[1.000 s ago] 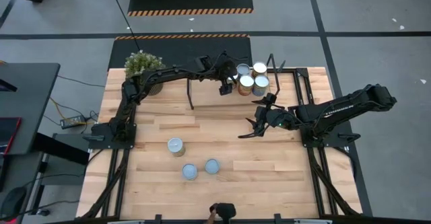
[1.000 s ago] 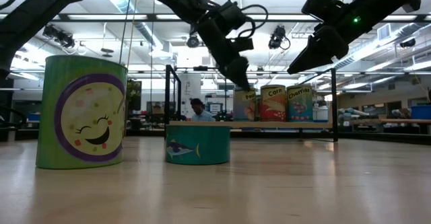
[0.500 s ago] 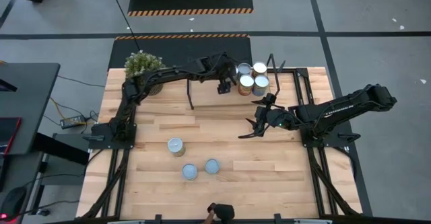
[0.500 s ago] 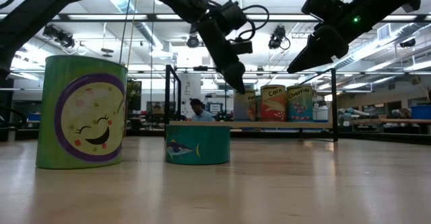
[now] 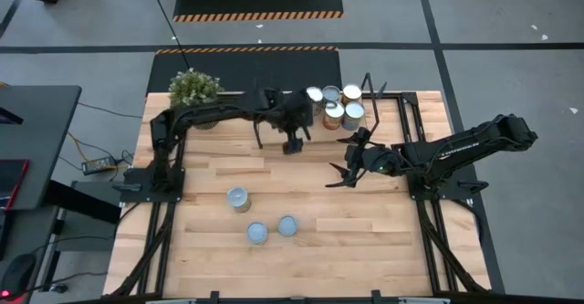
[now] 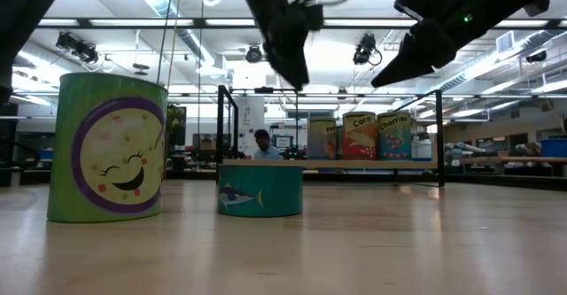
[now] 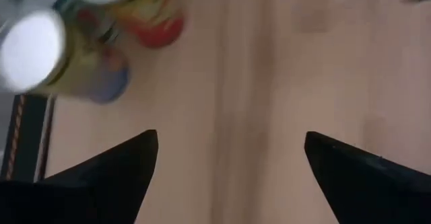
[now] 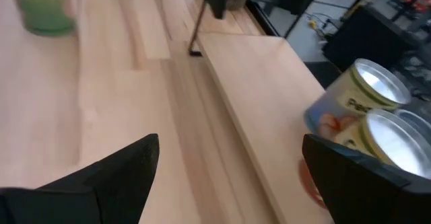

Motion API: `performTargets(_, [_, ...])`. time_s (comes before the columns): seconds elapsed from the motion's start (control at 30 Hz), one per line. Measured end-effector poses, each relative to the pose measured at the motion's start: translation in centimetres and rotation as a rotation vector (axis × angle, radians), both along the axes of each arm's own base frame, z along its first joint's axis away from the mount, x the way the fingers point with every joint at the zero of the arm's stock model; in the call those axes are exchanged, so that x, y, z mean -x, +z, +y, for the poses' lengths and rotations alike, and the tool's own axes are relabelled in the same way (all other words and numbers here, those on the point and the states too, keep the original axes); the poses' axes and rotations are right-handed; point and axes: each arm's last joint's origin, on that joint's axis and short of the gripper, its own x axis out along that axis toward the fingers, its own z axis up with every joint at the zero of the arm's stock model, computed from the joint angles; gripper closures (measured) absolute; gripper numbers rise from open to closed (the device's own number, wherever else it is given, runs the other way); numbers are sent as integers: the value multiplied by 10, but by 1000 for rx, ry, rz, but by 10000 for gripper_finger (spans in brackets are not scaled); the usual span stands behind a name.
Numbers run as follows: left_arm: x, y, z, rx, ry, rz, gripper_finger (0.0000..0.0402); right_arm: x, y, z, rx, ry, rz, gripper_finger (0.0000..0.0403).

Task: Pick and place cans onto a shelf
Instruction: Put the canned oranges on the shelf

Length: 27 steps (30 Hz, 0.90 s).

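Several cans (image 5: 334, 103) stand upright in a cluster on the far part of the light-wood shelf (image 5: 388, 126); they also show in the low view (image 6: 361, 136). Three more cans stand on the table: one (image 5: 238, 198), one (image 5: 257, 234) and one (image 5: 287, 225). My left gripper (image 5: 292, 146) is open and empty, raised, just left and near of the shelf's cans (image 7: 40, 49). My right gripper (image 5: 336, 174) is open and empty, raised over the table by the shelf's near edge (image 8: 256, 83).
A potted green plant (image 5: 193, 87) stands at the table's far left corner. Thin black shelf posts (image 5: 260, 135) rise beside my left gripper. In the low view a green can (image 6: 106, 149) and a teal can (image 6: 260, 189) stand near the camera.
My left gripper has drawn back from the cans on the shelf, toward the table's left and near edges, and has risen. A can top at the far left of the cluster, covered by the gripper before, now shows. The cans stay upright.
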Motion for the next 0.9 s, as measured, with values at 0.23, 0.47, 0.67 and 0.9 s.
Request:
performTargets(0.23, [-6, 10, -43, -39, -105, -35, 44, -4, 3, 3, -12, 50, -44, 29])
performTargets(0.47, [-18, 15, -62, -262, -91, -103, 57, -11, 9, 9, -33, 54, -148, 29])
performTargets(0.67, [-23, 17, -76, -165, -252, -166, 66, -12, 12, 9, -104, 22, -212, 29])
performTargets(0.9, [-22, 6, -109, -10, -477, -187, 84, -17, 14, 10, -248, -35, -325, 29])
